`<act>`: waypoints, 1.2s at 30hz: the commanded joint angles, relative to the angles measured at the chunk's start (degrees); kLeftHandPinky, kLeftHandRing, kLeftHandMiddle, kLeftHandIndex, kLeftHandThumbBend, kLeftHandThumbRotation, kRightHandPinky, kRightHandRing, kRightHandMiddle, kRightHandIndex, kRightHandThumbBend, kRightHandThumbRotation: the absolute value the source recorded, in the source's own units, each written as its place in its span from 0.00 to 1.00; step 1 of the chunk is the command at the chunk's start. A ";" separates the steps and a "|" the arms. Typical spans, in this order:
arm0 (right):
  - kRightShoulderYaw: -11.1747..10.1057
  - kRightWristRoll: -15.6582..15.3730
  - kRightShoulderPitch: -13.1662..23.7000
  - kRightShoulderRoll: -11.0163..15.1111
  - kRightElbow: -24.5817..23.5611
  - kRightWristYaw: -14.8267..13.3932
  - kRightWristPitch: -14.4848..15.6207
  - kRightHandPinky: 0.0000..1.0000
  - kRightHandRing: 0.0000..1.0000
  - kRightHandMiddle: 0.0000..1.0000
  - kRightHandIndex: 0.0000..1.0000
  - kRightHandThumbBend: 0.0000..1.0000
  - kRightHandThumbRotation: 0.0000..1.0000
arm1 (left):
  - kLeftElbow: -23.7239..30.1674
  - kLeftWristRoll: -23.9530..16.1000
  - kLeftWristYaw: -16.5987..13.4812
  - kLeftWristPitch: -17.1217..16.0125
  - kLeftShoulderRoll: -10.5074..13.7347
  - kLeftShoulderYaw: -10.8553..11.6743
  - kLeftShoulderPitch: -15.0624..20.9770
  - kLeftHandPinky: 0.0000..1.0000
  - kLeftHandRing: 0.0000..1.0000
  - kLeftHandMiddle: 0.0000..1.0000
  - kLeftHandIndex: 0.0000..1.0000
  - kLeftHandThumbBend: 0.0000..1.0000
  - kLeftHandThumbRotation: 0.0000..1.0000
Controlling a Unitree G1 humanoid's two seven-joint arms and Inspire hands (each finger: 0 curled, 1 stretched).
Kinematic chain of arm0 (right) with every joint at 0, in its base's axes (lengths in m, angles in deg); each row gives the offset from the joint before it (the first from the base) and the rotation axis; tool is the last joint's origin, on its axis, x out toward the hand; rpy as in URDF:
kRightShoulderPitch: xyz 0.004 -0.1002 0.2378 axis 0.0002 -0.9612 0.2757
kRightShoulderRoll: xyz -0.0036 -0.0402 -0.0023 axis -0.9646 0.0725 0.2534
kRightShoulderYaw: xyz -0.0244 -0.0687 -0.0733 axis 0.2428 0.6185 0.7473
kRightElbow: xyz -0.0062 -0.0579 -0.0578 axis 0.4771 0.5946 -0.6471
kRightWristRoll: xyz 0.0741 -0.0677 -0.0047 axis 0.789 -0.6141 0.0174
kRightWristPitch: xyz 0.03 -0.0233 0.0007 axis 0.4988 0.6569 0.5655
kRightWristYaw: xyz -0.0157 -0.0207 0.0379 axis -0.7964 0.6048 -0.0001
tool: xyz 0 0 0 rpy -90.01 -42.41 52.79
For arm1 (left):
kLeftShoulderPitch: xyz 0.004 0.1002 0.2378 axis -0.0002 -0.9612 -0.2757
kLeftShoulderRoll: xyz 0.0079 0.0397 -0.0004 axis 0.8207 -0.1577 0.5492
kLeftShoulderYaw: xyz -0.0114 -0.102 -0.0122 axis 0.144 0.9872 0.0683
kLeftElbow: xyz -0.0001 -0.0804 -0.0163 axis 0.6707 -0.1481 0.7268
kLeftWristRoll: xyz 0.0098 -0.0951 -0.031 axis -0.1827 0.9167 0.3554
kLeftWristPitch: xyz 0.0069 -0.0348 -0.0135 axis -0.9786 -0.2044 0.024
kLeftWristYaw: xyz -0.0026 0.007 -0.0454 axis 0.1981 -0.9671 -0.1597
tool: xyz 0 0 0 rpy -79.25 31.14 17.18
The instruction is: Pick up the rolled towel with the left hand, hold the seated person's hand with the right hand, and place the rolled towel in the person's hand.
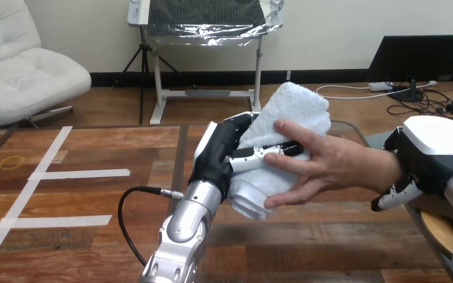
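Towel (292, 109) is clamped by the curled left hand (218, 154) above the bench (94, 197); the person's hand (324, 165), in from 3 o'clock, is laid across it. Right hand (433, 150) is seen at the wrist (380, 168), its hold cannot be told. Release judged not yet done.

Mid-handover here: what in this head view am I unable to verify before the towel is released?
In the head view:
- Whether the right hand grips the person's wrist: the hand's own white back covers where they meet.
- How the person's hand contacts the rolled towel: the palm faces away from the camera.
- How far the left hand wraps behind the towel: the towel hides it.
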 commanded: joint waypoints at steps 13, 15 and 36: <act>-0.85 0.78 1.88 -0.13 -1.45 -2.24 -1.27 0.10 0.17 0.25 0.32 0.71 0.00 | -0.04 0.14 1.32 -1.00 -2.80 -1.92 3.93 0.35 0.38 0.41 0.48 0.59 0.00; -0.93 1.03 1.85 -0.16 -1.26 -2.55 -1.62 0.10 0.17 0.25 0.32 0.72 0.00 | -0.08 0.10 1.29 -1.19 -2.73 -1.90 3.91 0.35 0.38 0.41 0.48 0.59 0.00; 0.14 -0.17 2.21 1.01 -0.77 -0.74 -1.44 0.17 0.26 0.37 0.43 0.81 0.00 | 0.10 -0.14 1.20 -1.50 -1.96 -1.60 3.87 0.36 0.39 0.42 0.48 0.56 0.00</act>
